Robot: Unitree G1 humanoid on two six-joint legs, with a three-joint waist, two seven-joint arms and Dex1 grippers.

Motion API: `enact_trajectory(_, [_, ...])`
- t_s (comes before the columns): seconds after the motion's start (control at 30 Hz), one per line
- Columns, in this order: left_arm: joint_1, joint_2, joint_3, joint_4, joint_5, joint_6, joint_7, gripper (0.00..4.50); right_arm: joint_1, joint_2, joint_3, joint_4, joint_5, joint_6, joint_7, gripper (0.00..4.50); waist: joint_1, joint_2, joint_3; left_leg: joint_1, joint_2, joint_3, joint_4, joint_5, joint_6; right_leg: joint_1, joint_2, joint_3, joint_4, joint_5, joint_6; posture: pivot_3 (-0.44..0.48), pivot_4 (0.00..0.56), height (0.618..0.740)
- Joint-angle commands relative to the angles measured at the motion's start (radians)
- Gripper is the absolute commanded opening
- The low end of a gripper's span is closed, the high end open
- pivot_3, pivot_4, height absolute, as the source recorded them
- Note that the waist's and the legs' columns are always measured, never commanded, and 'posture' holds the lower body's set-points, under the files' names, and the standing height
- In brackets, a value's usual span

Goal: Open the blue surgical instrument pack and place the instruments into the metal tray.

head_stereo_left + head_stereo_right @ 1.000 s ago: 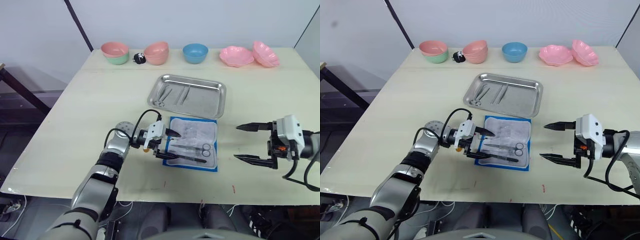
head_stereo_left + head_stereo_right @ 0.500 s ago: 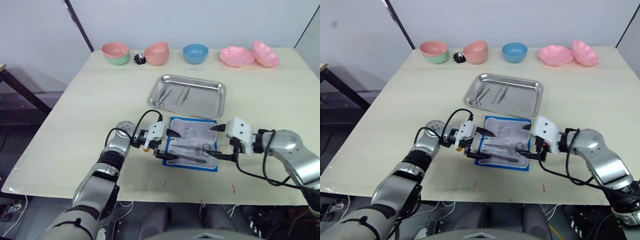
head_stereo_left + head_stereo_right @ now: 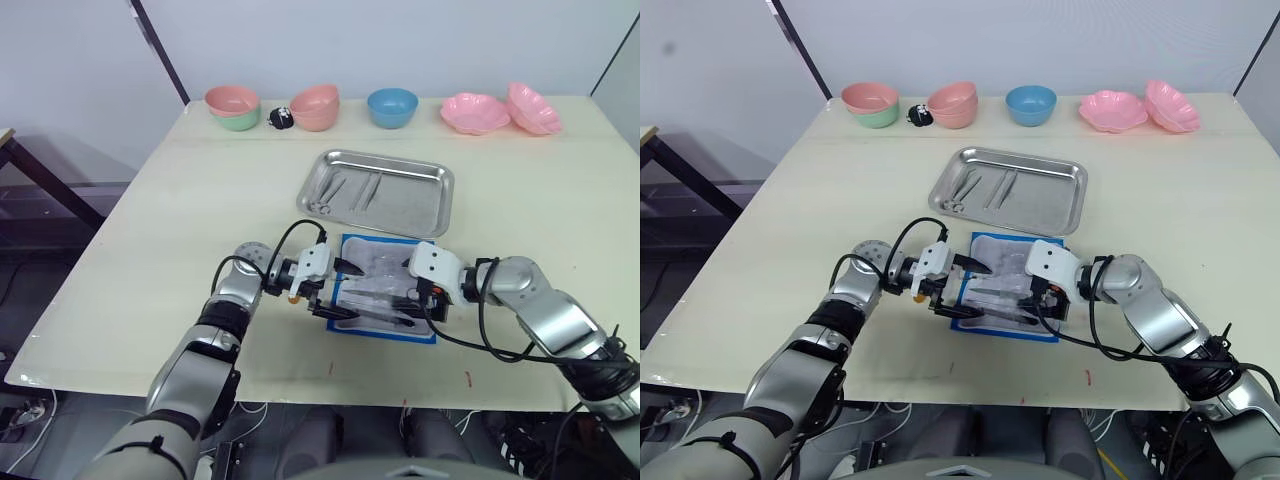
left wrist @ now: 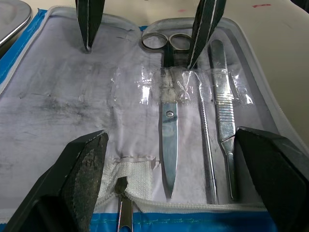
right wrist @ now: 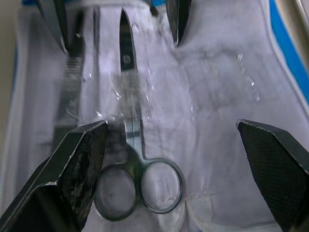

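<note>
The blue surgical instrument pack [image 3: 388,300] is laid open on the worktop just in front of the metal tray [image 3: 378,190], where a few instruments are already parked. The left hand [image 3: 333,284] is spread over the pack's left edge. The scissors [image 5: 133,159] lie lengthwise between the two hands, rings toward the right hand [image 3: 420,297], also spread, so that one's probably better placed.

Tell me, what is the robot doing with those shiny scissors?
The blue surgical instrument pack lies open on the table. The left gripper and the right gripper, both open, are over its lining, facing each other. Scissors lie inside under clear straps. A few instruments are in the metal tray.
</note>
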Motion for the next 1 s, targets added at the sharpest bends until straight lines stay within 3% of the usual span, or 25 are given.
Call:
enact_trajectory(0.03, [0.066, -0.026, -0.062, 0.126, 0.076, 0.001, -0.003, 4.5, -0.013, -0.001, 0.013, -0.004, -0.02, -0.016, 0.024, 4.22, 0.0, 0.001, -0.001, 0.0, 0.0, 0.0, 0.0, 0.0, 0.0, 0.0, 0.0, 0.0, 0.0, 0.0, 0.0, 0.0, 0.15, 0.74])
enact_trajectory(0.17, [0.068, -0.041, -0.054, 0.158, 0.073, -0.04, -0.016, 4.5, -0.018, -0.006, 0.024, -0.005, -0.023, -0.005, 0.061, 2.85, -0.001, 0.001, -0.001, 0.0, 0.0, 0.0, 0.0, 0.0, 0.0, 0.0, 0.0, 0.0, 0.0, -0.001, 0.001, 0.0, 0.15, 0.74])
enact_trajectory(0.23, [0.072, -0.045, -0.053, 0.167, 0.075, -0.055, -0.02, 4.5, -0.015, -0.011, 0.031, -0.011, -0.018, 0.009, 0.078, 2.46, -0.001, 0.002, -0.002, 0.0, 0.0, 0.0, 0.0, 0.0, 0.0, 0.0, 0.0, 0.0, 0.0, -0.001, 0.001, 0.0, 0.15, 0.74])
enact_trajectory(0.27, [0.073, -0.047, -0.051, 0.171, 0.075, -0.061, -0.021, 4.5, -0.014, -0.013, 0.034, -0.015, -0.018, 0.013, 0.085, 1.85, -0.001, 0.002, -0.002, 0.0, 0.0, 0.0, 0.0, 0.0, 0.0, 0.0, 0.0, 0.0, 0.0, -0.001, 0.001, 0.0, 0.15, 0.74])
enact_trajectory(0.43, [0.082, -0.062, -0.043, 0.195, 0.076, -0.09, -0.025, 4.5, -0.013, -0.006, 0.043, -0.019, -0.026, 0.028, 0.099, 0.02, -0.001, 0.003, -0.005, 0.001, 0.0, 0.0, 0.0, 0.0, 0.0, 0.001, 0.0, 0.0, 0.0, -0.001, 0.001, 0.0, 0.15, 0.74])
enact_trajectory(1.0, [0.091, -0.084, -0.059, 0.23, 0.115, -0.102, 0.003, 4.5, -0.126, -0.027, 0.116, -0.141, -0.059, 0.191, 0.144, 0.02, 0.0, 0.006, -0.008, 0.001, -0.004, -0.003, -0.001, 0.0, 0.0, 0.002, -0.004, -0.003, -0.001, -0.003, 0.005, 0.0, 0.15, 0.74])
